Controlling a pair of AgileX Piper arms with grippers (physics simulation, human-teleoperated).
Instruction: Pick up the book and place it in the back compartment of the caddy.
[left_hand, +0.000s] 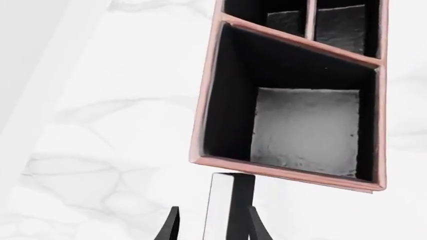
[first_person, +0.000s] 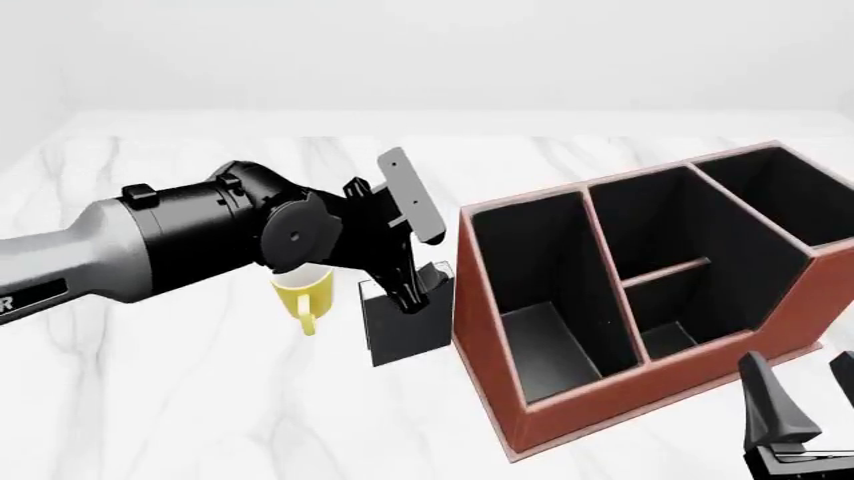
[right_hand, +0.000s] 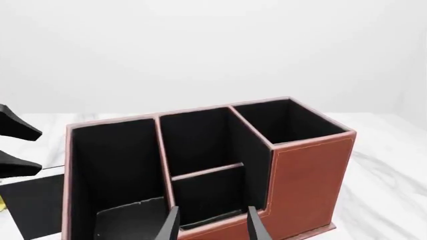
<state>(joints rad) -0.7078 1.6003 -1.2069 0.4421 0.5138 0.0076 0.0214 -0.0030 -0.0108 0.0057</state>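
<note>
**Ann:** Jaws first: the left gripper (left_hand: 212, 226) has them open above the book (first_person: 404, 322), white page edge showing between them in the left wrist view.

**Ben:** And where's the book against the caddy (first_person: 561, 400)?

**Ann:** Upright, just beside its left wall. It's still standing on the worktop (first_person: 200, 400). A yellow mug (first_person: 306, 292) sits beyond it, away from the caddy.

**Ben:** So the grasp is still to be made; we're on the approach?

**Ann:** That's my read. Next call: lower the open jaws around the book and close on it, then lift above the rim, travel across to the back compartment (first_person: 667, 240) behind the low crossbar, then lower it straight in.

**Ben:** Right gripper (right_hand: 212, 220)?

**Ann:** Parked at the caddy's near side, jaws apart, holding nothing.
</note>
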